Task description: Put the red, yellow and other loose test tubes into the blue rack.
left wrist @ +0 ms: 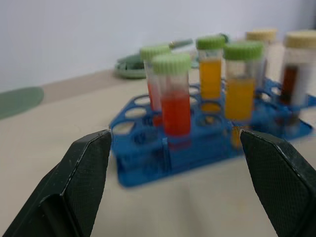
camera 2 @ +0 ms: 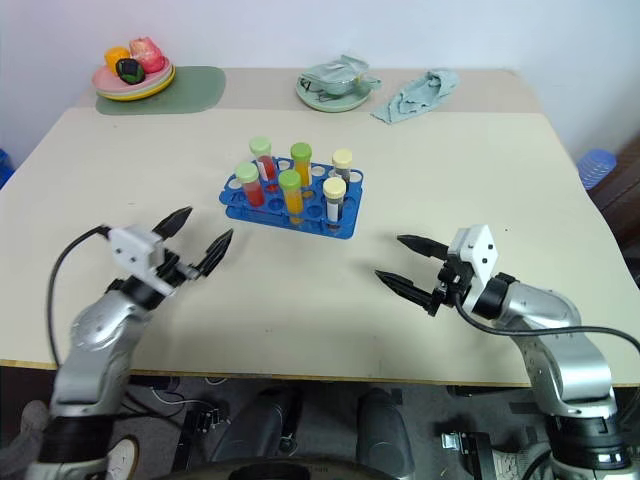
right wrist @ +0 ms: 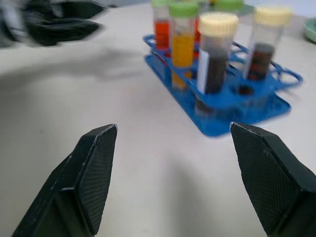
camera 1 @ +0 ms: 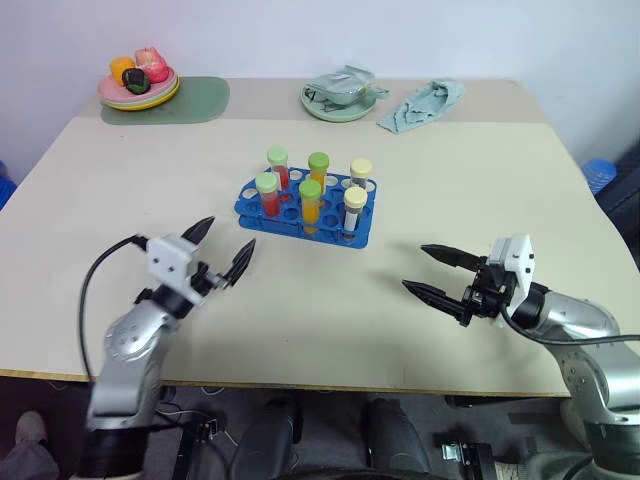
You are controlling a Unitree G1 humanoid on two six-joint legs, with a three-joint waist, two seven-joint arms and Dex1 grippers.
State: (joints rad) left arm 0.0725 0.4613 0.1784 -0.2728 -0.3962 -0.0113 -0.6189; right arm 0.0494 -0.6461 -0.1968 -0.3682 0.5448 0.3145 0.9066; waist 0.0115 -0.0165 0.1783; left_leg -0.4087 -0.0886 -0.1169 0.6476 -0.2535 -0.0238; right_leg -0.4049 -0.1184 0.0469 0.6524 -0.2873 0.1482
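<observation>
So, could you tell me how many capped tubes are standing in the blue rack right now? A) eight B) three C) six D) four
C: the blue rack holds six upright tubes, two red, two yellow-orange and two dark with cream caps, and no tube lies loose on the table.

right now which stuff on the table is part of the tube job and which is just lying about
Part of the job:
- blue rack
- six capped tubes standing in it: two red, two yellow, two dark

Just lying about:
- plate of toy food
- green mat
- green dish
- crumpled cloth
</observation>
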